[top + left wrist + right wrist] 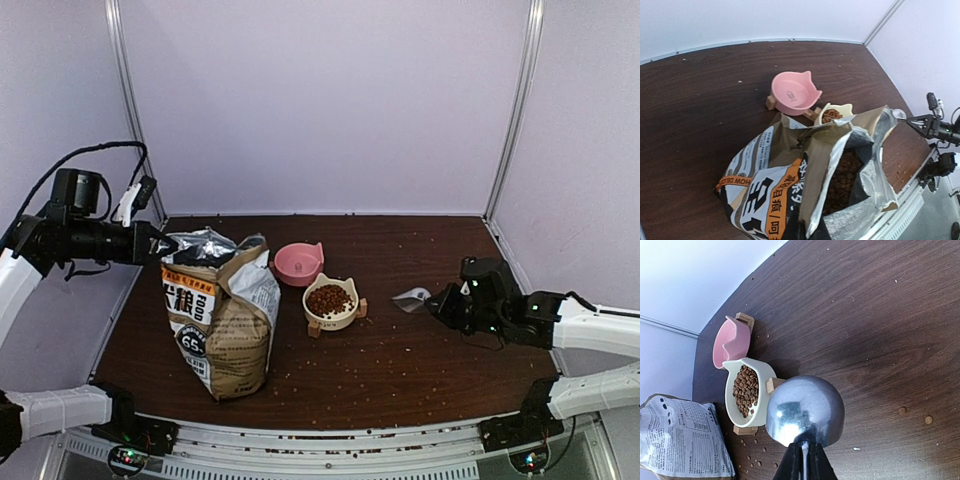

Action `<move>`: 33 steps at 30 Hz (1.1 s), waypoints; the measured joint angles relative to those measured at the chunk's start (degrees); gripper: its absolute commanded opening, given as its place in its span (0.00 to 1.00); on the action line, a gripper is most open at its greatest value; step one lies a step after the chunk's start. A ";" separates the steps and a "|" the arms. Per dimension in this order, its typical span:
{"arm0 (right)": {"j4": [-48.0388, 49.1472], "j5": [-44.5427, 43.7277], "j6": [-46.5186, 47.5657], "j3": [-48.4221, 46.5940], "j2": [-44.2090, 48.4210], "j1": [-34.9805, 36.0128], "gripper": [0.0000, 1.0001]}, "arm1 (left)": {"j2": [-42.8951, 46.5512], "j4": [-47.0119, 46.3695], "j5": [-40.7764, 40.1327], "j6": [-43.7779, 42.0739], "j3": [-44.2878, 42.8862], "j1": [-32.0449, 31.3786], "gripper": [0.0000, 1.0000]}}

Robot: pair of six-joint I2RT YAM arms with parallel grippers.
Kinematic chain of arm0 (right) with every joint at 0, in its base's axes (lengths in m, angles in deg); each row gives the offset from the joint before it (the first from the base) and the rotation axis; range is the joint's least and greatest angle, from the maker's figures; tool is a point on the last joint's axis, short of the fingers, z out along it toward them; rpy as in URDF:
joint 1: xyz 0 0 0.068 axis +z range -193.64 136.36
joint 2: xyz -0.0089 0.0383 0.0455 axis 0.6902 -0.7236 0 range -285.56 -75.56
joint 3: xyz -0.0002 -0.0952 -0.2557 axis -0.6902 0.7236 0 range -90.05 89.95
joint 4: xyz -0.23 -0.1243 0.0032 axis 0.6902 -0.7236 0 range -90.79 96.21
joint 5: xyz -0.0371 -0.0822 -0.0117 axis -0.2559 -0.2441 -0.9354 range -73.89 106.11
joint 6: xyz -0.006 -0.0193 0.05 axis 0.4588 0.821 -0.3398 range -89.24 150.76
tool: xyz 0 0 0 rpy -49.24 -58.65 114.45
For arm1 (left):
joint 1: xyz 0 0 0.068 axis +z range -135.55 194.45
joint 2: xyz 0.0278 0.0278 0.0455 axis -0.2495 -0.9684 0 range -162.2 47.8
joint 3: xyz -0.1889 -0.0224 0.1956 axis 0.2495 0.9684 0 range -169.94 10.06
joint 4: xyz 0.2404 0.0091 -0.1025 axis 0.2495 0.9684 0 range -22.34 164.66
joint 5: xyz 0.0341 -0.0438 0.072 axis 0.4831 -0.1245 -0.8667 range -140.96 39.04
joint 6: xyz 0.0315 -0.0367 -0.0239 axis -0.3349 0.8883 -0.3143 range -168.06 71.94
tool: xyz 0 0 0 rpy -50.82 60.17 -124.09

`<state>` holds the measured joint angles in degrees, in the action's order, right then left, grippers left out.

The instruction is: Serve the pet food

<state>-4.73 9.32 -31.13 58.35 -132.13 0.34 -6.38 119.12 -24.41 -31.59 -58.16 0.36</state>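
Most likely a robotics lab's test booth, not a home. A dark wood-grain bench (420,370) sits boxed in by plain pale panels (320,100) framed with slim metal posts (515,110). The left arm (90,241) and right arm (600,328) are mounted on a metal rail (330,440) at its near edge, a black cable (80,155) looping loose. The pet food (328,298) in its cream bowl (340,320) and the printed bag (225,320) read as staged props.

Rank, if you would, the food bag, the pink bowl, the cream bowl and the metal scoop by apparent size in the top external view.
1. food bag, clearly largest.
2. cream bowl and pink bowl: they look about alike, so I would not rank them.
3. metal scoop, smallest.
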 measured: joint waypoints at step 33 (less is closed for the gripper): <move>2.43 25.40 -4.11 -24.92 -2.51 13.84 0.00 | 17.59 -12.20 6.86 -8.09 -2.23 -6.29 0.70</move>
<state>-2.30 34.72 -35.23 33.44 -134.65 14.18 11.22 106.93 -17.55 -39.67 -60.39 -5.94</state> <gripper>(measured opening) 0.072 0.713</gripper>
